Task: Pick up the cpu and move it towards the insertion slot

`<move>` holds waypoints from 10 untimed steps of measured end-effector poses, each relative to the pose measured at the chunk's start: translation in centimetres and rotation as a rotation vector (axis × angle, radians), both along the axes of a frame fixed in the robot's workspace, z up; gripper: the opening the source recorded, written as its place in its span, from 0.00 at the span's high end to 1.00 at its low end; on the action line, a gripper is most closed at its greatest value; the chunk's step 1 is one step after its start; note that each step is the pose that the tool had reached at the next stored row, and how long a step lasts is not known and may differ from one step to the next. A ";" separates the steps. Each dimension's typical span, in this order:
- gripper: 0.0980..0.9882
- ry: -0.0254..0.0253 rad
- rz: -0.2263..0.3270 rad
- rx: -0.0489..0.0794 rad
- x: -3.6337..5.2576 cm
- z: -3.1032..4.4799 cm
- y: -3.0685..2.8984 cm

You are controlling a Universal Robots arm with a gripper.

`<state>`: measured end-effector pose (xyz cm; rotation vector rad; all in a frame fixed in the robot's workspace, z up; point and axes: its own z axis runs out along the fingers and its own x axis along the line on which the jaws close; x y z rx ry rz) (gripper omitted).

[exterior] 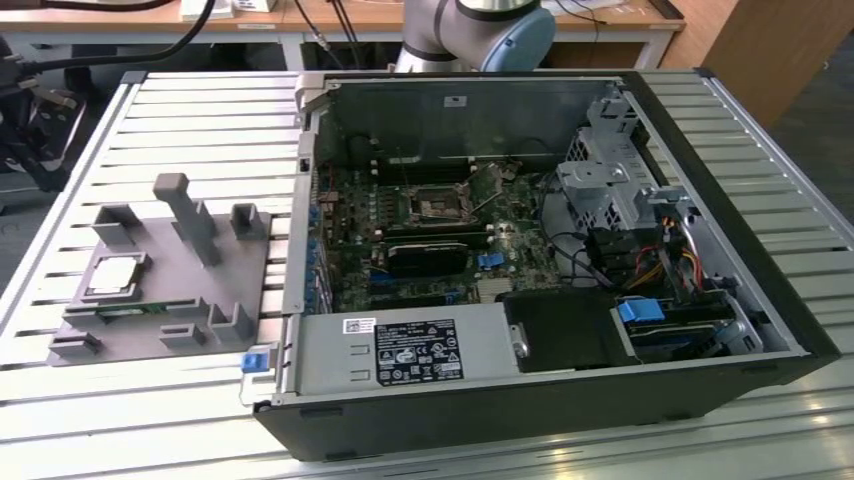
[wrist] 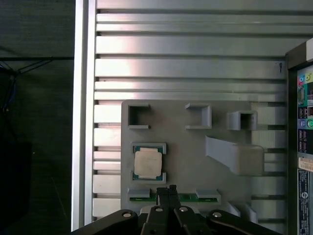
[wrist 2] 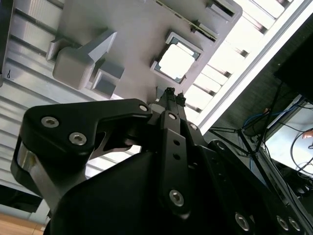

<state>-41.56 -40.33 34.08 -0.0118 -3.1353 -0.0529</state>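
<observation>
The cpu (exterior: 118, 272) is a flat silver square lying in a holder on the grey fixture plate (exterior: 200, 300), on the exterior view's left. Both wrist views look down on the cpu (wrist: 148, 163) (wrist 2: 177, 62). My gripper (wrist: 168, 190) (wrist 2: 172, 93) hangs well above the plate, its black fingertips pressed together with nothing between them, a short way off the cpu's holder. The insertion slot (exterior: 437, 203) is a silver-framed socket with a dark centre on the motherboard inside the open computer case (exterior: 747, 300).
A narrow green memory stick (exterior: 134, 312) (wrist: 188, 197) lies in the fixture beside the cpu. Grey posts (exterior: 187, 215) stand up from the plate. The case holds a power supply (exterior: 400, 355), cables and a drive cage (exterior: 601, 190). The ribbed aluminium table (exterior: 200, 130) ends close beyond the fixture.
</observation>
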 end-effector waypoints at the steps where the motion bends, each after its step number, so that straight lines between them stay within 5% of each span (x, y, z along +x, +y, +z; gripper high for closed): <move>1: 0.99 0.0001 0.000 0.000 0.00 -0.02 0.00; 10: 0.99 0.0000 0.000 -0.002 0.00 -0.32 0.00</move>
